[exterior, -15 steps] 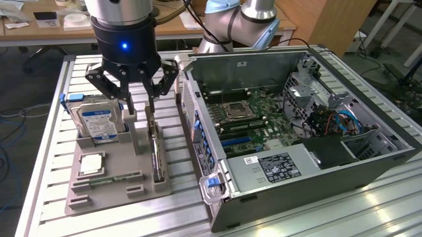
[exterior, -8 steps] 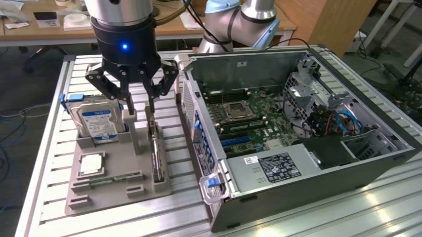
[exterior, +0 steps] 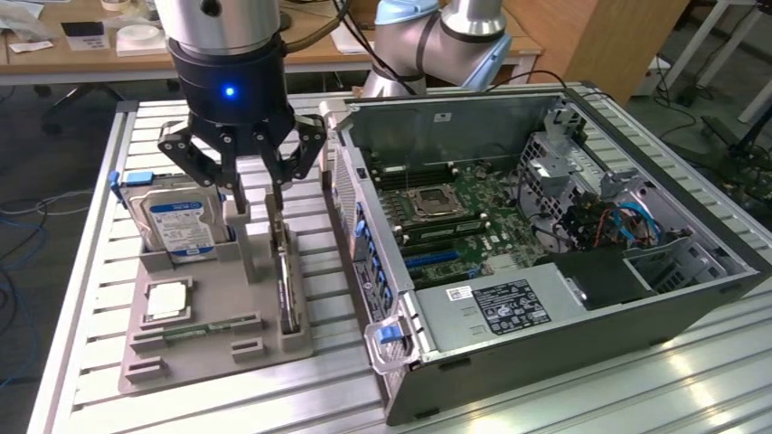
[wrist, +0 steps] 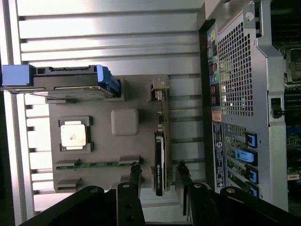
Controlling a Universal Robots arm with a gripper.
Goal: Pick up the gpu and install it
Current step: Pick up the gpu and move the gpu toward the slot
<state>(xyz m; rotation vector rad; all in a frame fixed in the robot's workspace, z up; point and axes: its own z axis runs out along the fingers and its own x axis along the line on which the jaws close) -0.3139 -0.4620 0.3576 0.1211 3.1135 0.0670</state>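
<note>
While the claw [exterior: 253,203] hangs open over the gray plastic tray [exterior: 205,366], it holds nothing. At the exterior view's left, a shiny silver hard drive [exterior: 181,226] with a blue-and-white label stands in a blue frame at one corner of the tray. Near it lies a flat, square silver chip [exterior: 166,300], and beside that a thin green memory stick [exterior: 199,332]. Next comes the gpu [exterior: 285,289], a thin dark card standing on its edge in a slot along the tray's right side. The claw's black fingers [wrist: 135,176] sit one on each side of the card with a gap, and seem not to touch it. On the right stands the open metal computer case [exterior: 471,117], with a green board [exterior: 471,226] inside. All of it rests on a ribbed metal table [exterior: 85,298].
</note>
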